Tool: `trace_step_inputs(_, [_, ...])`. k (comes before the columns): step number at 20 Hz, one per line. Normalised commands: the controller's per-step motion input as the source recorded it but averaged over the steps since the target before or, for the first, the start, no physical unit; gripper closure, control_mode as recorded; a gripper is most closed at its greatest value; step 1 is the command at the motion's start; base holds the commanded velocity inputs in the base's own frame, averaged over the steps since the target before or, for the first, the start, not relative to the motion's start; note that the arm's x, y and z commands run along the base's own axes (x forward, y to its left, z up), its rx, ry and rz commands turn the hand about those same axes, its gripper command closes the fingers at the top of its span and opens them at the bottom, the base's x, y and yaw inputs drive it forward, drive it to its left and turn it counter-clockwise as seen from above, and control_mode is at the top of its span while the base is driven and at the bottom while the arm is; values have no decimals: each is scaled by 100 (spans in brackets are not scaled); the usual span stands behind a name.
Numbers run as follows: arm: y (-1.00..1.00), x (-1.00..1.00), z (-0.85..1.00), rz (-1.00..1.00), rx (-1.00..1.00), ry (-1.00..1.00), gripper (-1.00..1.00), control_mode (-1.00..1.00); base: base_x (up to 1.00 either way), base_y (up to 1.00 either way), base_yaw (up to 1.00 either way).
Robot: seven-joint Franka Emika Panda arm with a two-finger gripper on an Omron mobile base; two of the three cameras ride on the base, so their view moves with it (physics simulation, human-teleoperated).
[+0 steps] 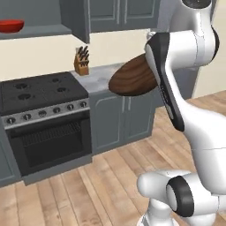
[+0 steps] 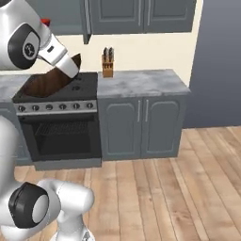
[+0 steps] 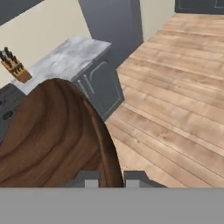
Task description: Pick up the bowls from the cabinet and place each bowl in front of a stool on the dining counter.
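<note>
Two bowls are counted — one brown bowl (image 1: 132, 78) and one red bowl (image 1: 11, 25). One knife block (image 1: 81, 64) is seen, with several knives whose number cannot be told. One stove (image 1: 42, 90) is counted — four burners, and six knobs (image 1: 42, 113) along its front. One oven door (image 1: 50, 139) is seen below.
</note>
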Motion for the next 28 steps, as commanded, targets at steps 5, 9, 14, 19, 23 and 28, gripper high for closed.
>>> trace_step_inputs(5, [0,0,0,0,0,0,100,100,-24,0,-77])
trace_step_inputs(9, [0,0,0,0,0,0,100,100,-29,0,-76])
trace_step_inputs(14, [0,0,0,0,0,0,100,100,-31,0,-76])
trace_step_inputs(19, [0,0,0,0,0,0,100,100,-41,0,-75])
trace_step_inputs(23, [0,0,0,0,0,0,100,100,-55,0,-73])
trace_step_inputs(28, [0,0,0,0,0,0,100,100,-85,8,-68])
